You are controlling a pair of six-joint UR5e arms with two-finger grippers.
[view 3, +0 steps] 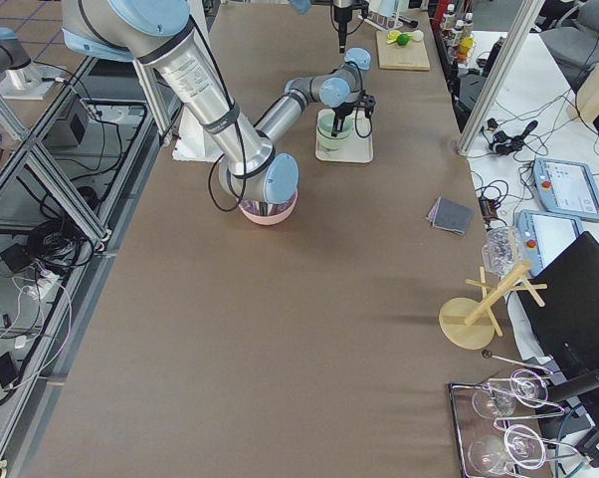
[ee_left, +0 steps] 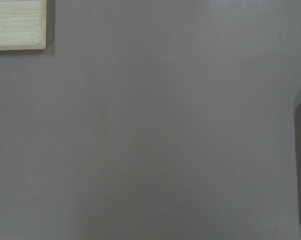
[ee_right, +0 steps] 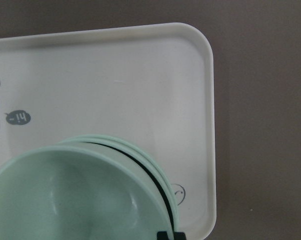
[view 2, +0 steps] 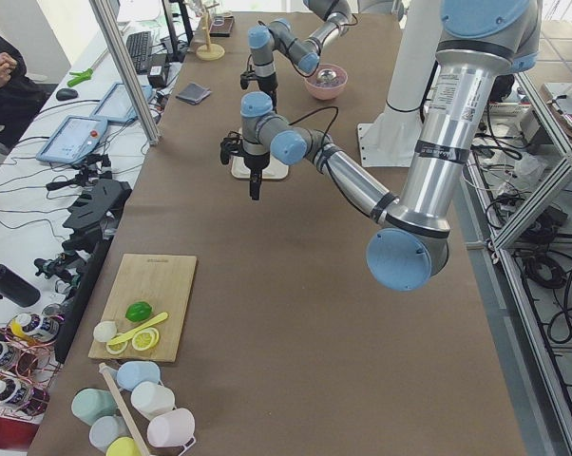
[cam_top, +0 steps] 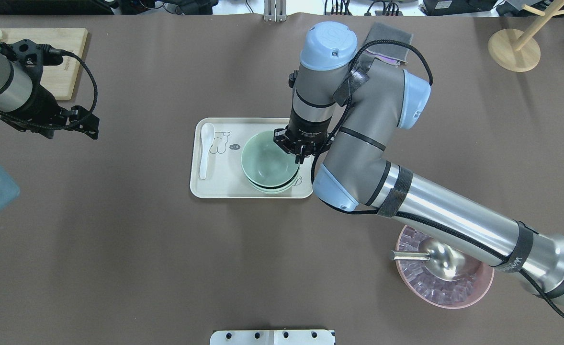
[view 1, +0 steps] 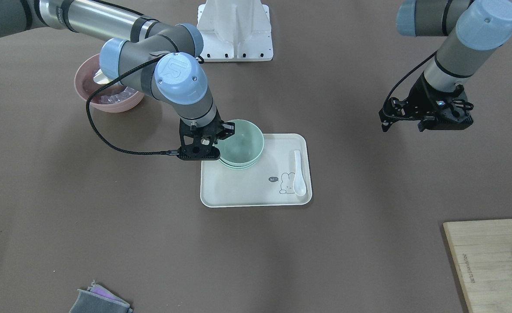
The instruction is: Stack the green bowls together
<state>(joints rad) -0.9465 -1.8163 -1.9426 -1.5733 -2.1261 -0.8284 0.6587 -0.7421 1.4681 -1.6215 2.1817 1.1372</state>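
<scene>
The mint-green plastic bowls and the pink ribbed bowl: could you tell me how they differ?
The mint-green plastic bowls are smaller and plain; the pink ribbed bowl is larger. The green ones are stacked on the cream tray; the pink one stands on the table. The top green one is empty; the pink holds a metal scoop. Both are round.

White spoon point(view 1: 298, 174) lies on the cream tray point(view 1: 238, 193); metal scoop point(cam_top: 442, 261) in pink bowl point(cam_top: 447, 304).
</scene>
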